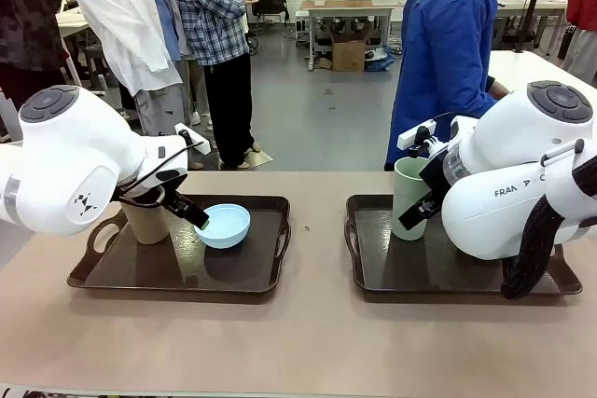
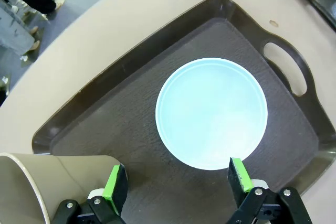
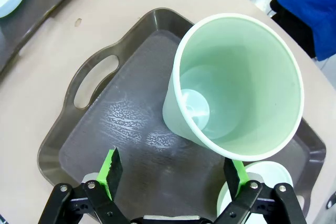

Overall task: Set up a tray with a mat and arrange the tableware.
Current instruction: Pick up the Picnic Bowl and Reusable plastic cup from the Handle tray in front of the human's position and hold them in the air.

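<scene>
Two dark brown trays lie side by side, the left tray [image 1: 112, 272] and the right tray [image 1: 392, 281]. Their floors look dark and textured [image 2: 121, 124]; I cannot tell whether that is a mat. On the left tray stand a tan cup [image 1: 146, 219] [image 2: 31, 192] and a light blue bowl [image 1: 224, 226] [image 2: 211, 113]. My left gripper [image 1: 198, 219] [image 2: 177, 181] hovers open and empty over the bowl's near rim, beside the tan cup. On the right tray stands a pale green cup [image 1: 408, 195] [image 3: 236, 87], with a pale bowl [image 3: 265, 174] beside it. My right gripper [image 1: 420, 212] [image 3: 173, 174] hangs open, close beside that cup.
A person in a blue jacket [image 1: 448, 53] stands at the far side, behind the right tray. Beige tabletop [image 1: 308, 342] runs bare in front of the trays and in the gap between them. One handle of each tray faces that gap.
</scene>
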Available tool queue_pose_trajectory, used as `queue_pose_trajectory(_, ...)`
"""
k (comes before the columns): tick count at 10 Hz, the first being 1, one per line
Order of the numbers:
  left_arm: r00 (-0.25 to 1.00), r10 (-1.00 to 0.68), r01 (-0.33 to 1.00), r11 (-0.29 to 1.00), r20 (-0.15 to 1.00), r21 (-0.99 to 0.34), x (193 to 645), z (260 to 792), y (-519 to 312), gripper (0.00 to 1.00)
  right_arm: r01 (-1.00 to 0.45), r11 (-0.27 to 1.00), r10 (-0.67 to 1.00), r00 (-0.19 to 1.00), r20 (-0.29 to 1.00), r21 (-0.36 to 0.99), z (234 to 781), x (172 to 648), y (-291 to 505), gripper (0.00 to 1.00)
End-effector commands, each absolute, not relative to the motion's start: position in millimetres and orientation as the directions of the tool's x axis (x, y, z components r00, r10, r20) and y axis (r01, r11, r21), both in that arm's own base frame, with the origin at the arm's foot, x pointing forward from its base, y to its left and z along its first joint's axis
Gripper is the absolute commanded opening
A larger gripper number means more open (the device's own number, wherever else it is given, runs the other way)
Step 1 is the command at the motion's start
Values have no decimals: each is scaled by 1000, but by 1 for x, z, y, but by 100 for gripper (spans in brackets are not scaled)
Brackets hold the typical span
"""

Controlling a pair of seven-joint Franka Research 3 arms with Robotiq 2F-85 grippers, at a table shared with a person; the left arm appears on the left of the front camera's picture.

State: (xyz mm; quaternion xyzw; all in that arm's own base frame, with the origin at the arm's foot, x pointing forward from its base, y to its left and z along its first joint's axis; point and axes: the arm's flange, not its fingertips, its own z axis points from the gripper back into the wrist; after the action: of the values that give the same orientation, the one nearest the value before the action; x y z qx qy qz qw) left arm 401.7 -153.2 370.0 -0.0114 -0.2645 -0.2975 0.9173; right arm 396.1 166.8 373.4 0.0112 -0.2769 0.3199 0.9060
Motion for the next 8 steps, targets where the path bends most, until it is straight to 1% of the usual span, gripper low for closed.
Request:
queue_pose_trajectory(1,684,-539,551,823,492,136,402,370,-153,100,-586,795,574,642,509,-157,373,396,167,100)
queue_pose_trajectory(2,683,-540,552,823,492,136,402,370,-153,100,-586,795,574,642,509,-157,373,396,167,100)
queue_pose_trajectory(3,701,-522,545,832,485,107,376,384,-153,100,-541,820,556,679,479,-186,383,379,169,100)
queue_pose_trajectory(4,721,-540,548,828,435,121,348,400,-150,100,-510,833,550,729,406,-214,394,358,162,100)
queue_pose_trajectory(5,811,-443,435,893,381,114,328,419,-147,100,-456,868,496,798,342,-195,407,335,152,100)
queue_pose_trajectory(6,836,-423,420,903,350,89,302,436,-147,100,-415,889,457,832,315,-194,420,308,139,100)
queue_pose_trajectory(7,851,-411,412,909,326,69,286,449,-145,100,-385,910,414,862,292,-153,426,290,131,100)
queue_pose_trajectory(8,869,-401,409,912,289,33,275,460,-144,100,-396,913,407,883,234,-97,427,272,128,100)
